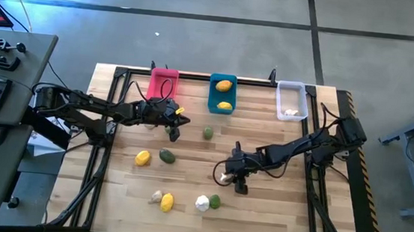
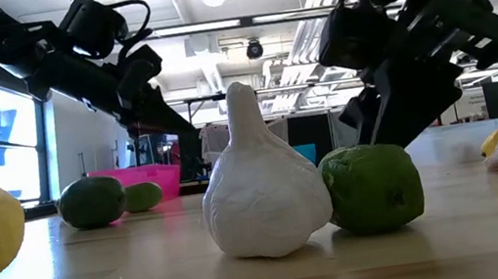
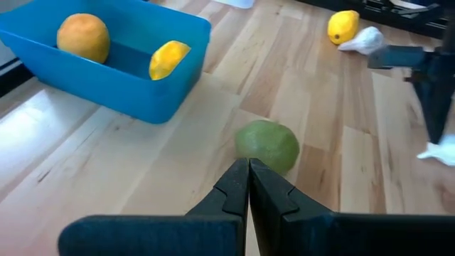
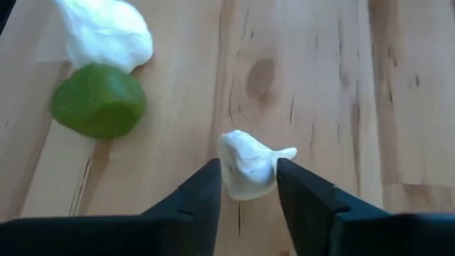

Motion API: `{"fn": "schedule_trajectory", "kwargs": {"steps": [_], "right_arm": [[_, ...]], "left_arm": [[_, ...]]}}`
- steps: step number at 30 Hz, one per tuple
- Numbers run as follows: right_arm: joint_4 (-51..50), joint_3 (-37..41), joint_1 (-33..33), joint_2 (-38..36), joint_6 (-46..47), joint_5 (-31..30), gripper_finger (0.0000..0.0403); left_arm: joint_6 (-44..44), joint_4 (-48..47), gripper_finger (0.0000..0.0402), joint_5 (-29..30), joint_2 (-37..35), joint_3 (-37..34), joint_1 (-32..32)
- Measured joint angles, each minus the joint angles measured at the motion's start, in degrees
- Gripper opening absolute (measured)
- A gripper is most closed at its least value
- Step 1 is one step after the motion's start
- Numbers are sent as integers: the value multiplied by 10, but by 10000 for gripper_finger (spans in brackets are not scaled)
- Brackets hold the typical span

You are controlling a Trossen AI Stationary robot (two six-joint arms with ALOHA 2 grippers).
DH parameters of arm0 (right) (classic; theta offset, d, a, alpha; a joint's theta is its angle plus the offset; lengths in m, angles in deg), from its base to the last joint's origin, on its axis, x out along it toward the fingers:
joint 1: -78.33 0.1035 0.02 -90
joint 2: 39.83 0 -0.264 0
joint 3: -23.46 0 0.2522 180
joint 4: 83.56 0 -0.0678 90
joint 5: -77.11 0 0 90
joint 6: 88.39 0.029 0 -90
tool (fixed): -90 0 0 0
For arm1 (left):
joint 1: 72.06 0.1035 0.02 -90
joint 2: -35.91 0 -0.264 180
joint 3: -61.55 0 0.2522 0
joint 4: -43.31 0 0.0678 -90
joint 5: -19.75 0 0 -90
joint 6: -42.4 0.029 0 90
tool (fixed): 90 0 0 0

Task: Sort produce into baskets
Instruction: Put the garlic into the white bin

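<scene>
Pale wooden table (image 1: 274, 212), concrete floor (image 1: 198, 40)

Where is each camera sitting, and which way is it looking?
High view: above the table, facing down at a slant; shows both arms, the blue basket and a white garlic.
Low view: at tabletop height, facing across into the room; the arms hang in from above.
Left wrist view: on the left arm, looking past the shut left pincer.
Right wrist view: on the right arm, looking past the right pincer, fingers either side of a small garlic.
Shared: high and low views both show that white garlic.
</scene>
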Motion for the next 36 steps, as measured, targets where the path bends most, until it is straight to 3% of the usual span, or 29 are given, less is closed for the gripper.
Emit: {"fn": "schedule_trajectory", "kwargs": {"steps": [5, 10, 14, 18, 21, 27, 32, 36], "right_arm": [[-1, 0, 0, 0, -12, 6, 76], [-2, -3, -10, 0, 32, 7, 26], [-10, -27, -18, 0, 59, 6, 7], [-90, -74, -34, -20, 81, -6, 8], [-212, -119, -59, -56, 95, -72, 8], [-430, -174, -155, -147, 106, -204, 5], [-518, -160, -280, -224, 127, -209, 4], [-527, -141, -367, -271, 124, -227, 3]], "left_arm": [[-3, 0, 0, 5, 0, 0, 0], [-26, 1, 0, 13, 0, 0, 0], [-32, 1, 0, 13, 0, 0, 0], [-40, 5, 0, 13, 0, 0, 0], [-47, 5, 0, 13, 0, 0, 0], [-52, 25, 0, 8, 0, 0, 0], [-44, 39, 0, 6, 0, 0, 0], [-53, 44, 0, 5, 0, 0, 0]]}}
